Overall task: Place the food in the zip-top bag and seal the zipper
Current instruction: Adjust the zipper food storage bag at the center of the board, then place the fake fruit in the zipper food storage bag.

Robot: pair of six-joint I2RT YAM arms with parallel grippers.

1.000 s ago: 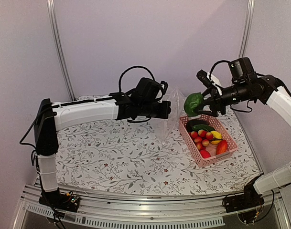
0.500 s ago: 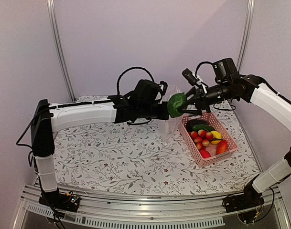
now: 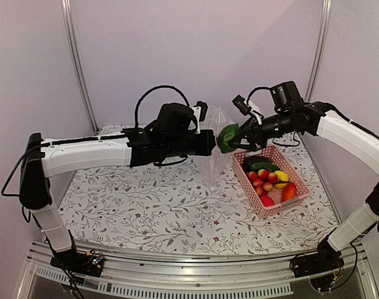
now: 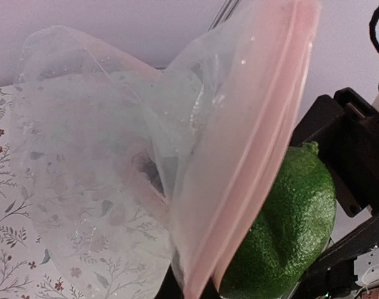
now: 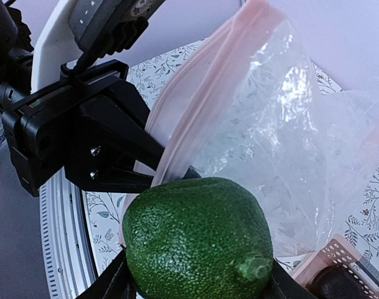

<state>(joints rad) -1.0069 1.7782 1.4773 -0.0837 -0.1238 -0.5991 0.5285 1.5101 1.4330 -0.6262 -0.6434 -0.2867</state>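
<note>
The zip-top bag (image 3: 218,163) is held up mid-table, its mouth edge pinched by the closed left gripper (image 3: 209,142). A green fruit (image 3: 228,137), clasped in the right gripper (image 3: 238,136), is poised at the mouth, not yet inside. Other food (image 3: 267,181) lies in the pink basket (image 3: 246,184) on the right, and the zipper (image 4: 239,162) is unsealed.

- Top external: high at the near side, looking down over the whole counter (image 3: 177,212).
- Wrist cameras: close, facing each other, sharing the zip-top bag (image 4: 102,162) and green toy fruit (image 5: 198,240).
</note>
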